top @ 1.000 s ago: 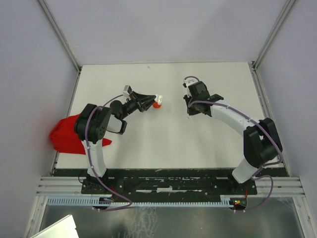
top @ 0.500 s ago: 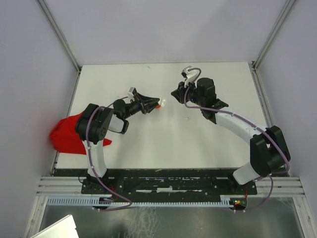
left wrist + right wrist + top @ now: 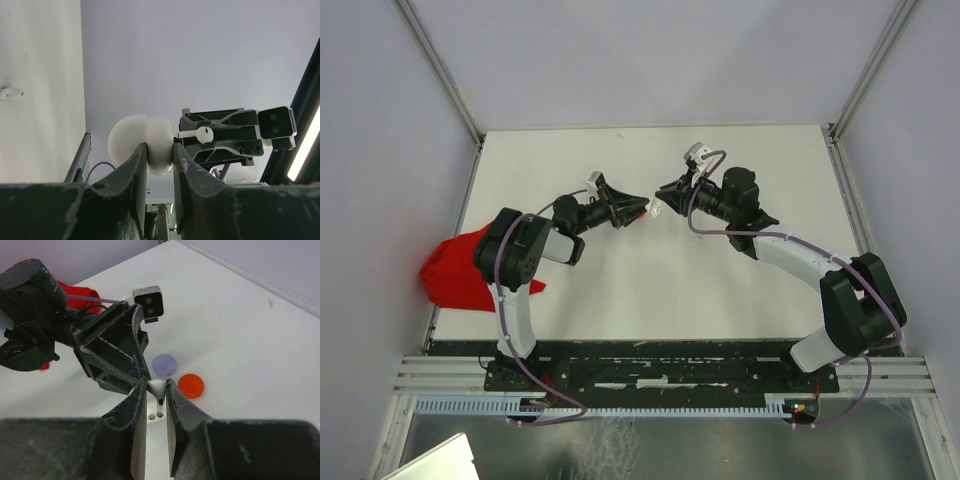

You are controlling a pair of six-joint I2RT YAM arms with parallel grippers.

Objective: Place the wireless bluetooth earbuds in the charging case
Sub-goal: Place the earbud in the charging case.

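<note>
Where the two arms meet in the air over the desk (image 3: 740, 290), nearer its far edge than its near one:

- Right gripper (image 3: 155, 386): closed to a narrow gap on one white earbud (image 3: 203, 134), pinched at the head with the stem left free.
- Left gripper (image 3: 160, 152): clamped on the white charging case (image 3: 145, 140), a rounded two-lobed body held clear of the surface.
- Relation: the earbud is just beside the case and not yet seated. Its stem points along its long axis at the case. In the right wrist view the stem lines up over two small sockets (image 3: 152, 416).
- Judged next move: a short push along the stem. The right arm would deliver it while the left arm braces the case.
- Below the pair, on the desk: a lilac disc (image 3: 164, 364) and a red disc (image 3: 191, 385), near each other and apart from both grippers.
- A second white earbud (image 3: 10, 92) lies loose on the desk, seen clearly from the left wrist only.
- A red cloth (image 3: 455, 270) hangs over the left edge.
- Room: the left, right and near edges are well apart from the work.
</note>
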